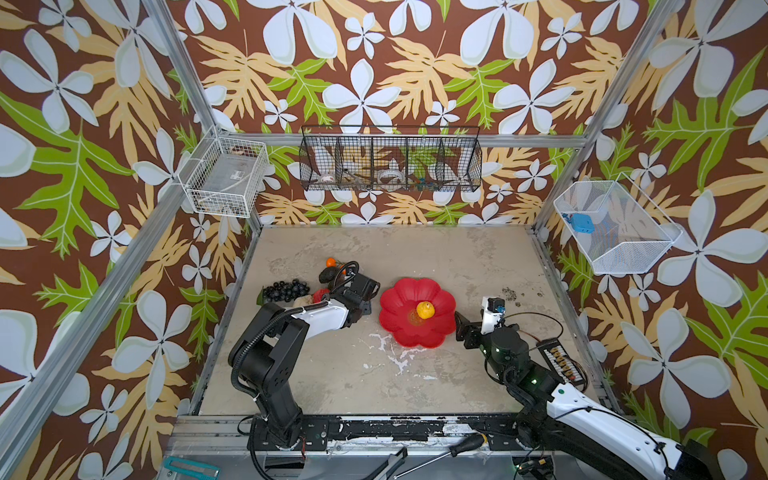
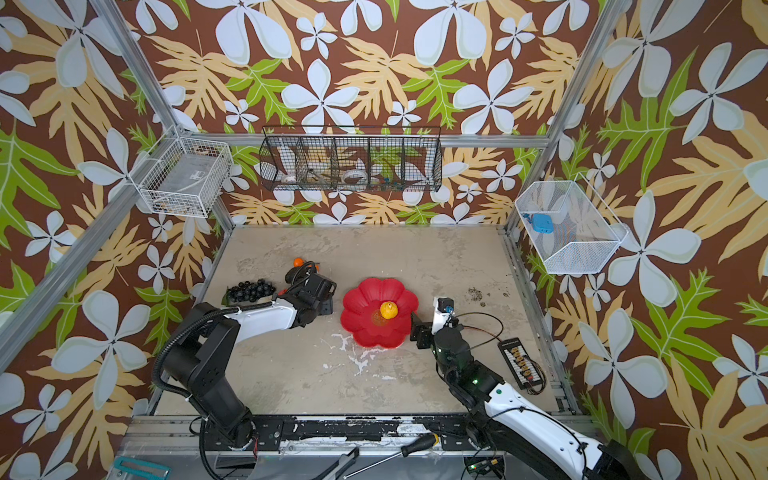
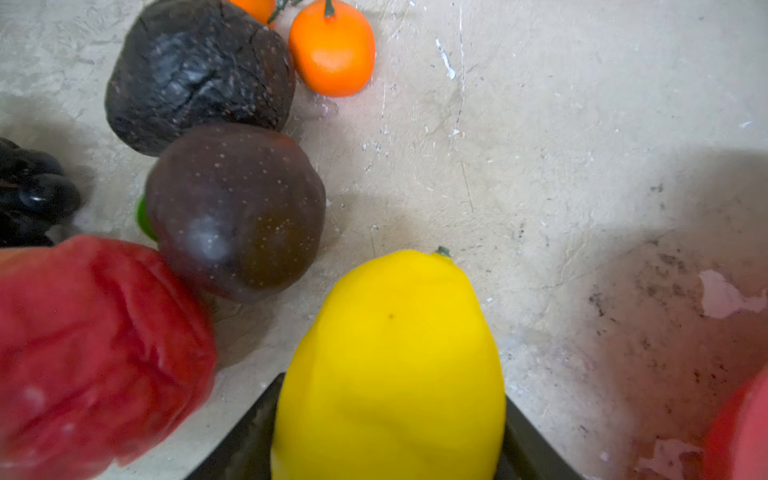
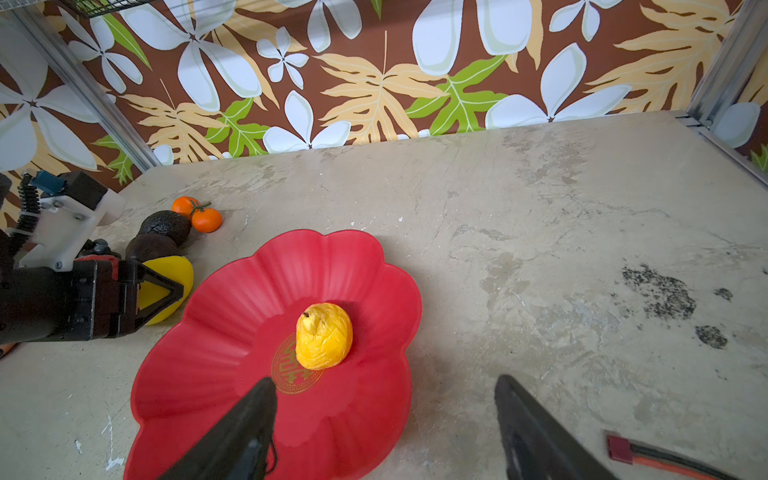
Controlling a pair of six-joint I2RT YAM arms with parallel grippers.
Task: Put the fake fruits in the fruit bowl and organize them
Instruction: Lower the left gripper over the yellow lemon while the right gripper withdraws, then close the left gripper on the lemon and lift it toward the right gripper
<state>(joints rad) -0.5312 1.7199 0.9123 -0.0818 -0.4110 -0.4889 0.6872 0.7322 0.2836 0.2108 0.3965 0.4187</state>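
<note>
The red flower-shaped fruit bowl (image 1: 395, 299) (image 2: 357, 299) (image 4: 232, 316) sits mid-table with a crinkled yellow fruit (image 1: 425, 309) (image 4: 324, 336) on its gold centre. Just left of the bowl, my left gripper (image 3: 390, 386) (image 4: 166, 291) is starting to close on a smooth yellow lemon (image 3: 390, 332) (image 4: 180, 268); it lies between the jaws, not yet gripped. Beside it lie a dark round fruit (image 3: 237, 212), a dark avocado (image 3: 199, 70), two stemmed oranges (image 3: 332, 50), a crumpled red fruit (image 3: 95, 353) and black grapes (image 1: 286, 289). My right gripper (image 4: 384, 382) (image 1: 461, 328) hangs open at the bowl's right edge, holding nothing.
A black connector board (image 1: 563, 365) with cables lies right of the right arm. A screwdriver (image 1: 457, 451) rests on the front rail. Wire baskets (image 1: 390, 160) hang on the walls above the table. Bare table stretches behind and to the right of the bowl.
</note>
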